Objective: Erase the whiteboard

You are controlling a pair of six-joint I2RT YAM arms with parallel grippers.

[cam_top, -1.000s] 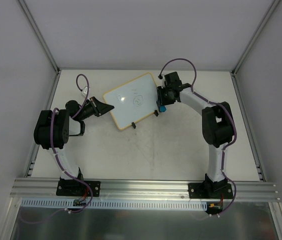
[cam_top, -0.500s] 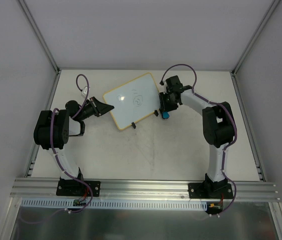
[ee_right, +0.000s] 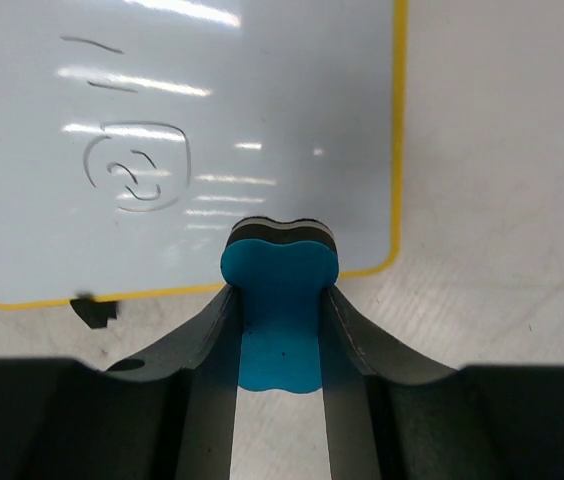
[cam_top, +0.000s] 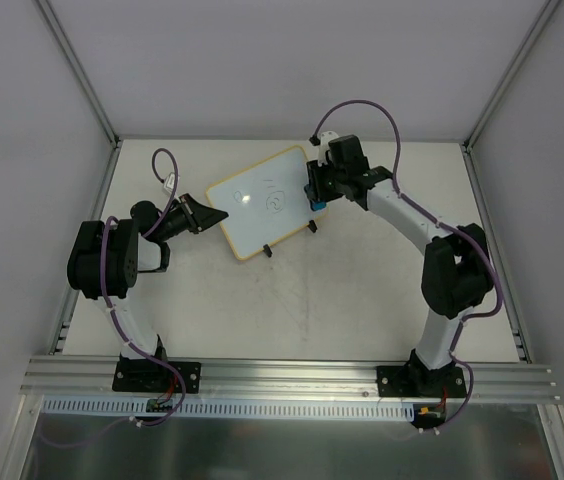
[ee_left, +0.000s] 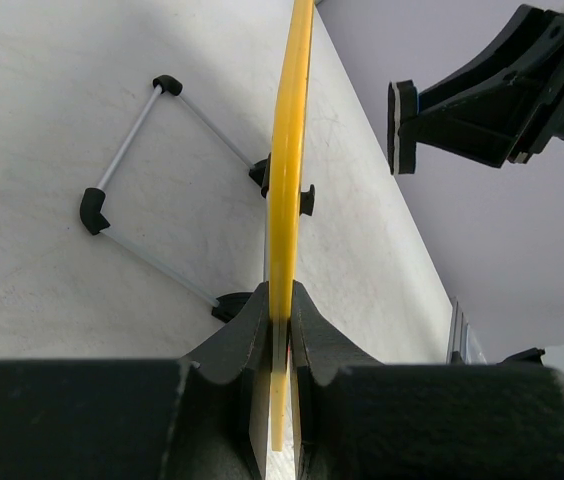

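The whiteboard (cam_top: 262, 203), white with a thin yellow frame, stands tilted at the middle back of the table. It carries a few pen marks (ee_right: 142, 170). My left gripper (cam_top: 214, 215) is shut on its left edge, and the yellow frame (ee_left: 290, 150) runs edge-on between the jaws of that gripper (ee_left: 280, 300). My right gripper (cam_top: 314, 196) is shut on a blue eraser block (ee_right: 280, 335). It hovers at the board's right edge, with the eraser's dark felt end toward the board face (ee_right: 262, 90), near its lower right corner.
A thin wire stand with black feet (ee_left: 127, 185) props the board from behind. Two black clip feet (cam_top: 269, 252) show at the board's lower edge. Grey enclosure walls (cam_top: 82, 90) close the table on three sides, and an aluminium rail (cam_top: 282, 375) runs along the front.
My right arm has swung up and left with the eraser, from beside the board's lower right edge to its right edge. The left arm and the board have not moved.
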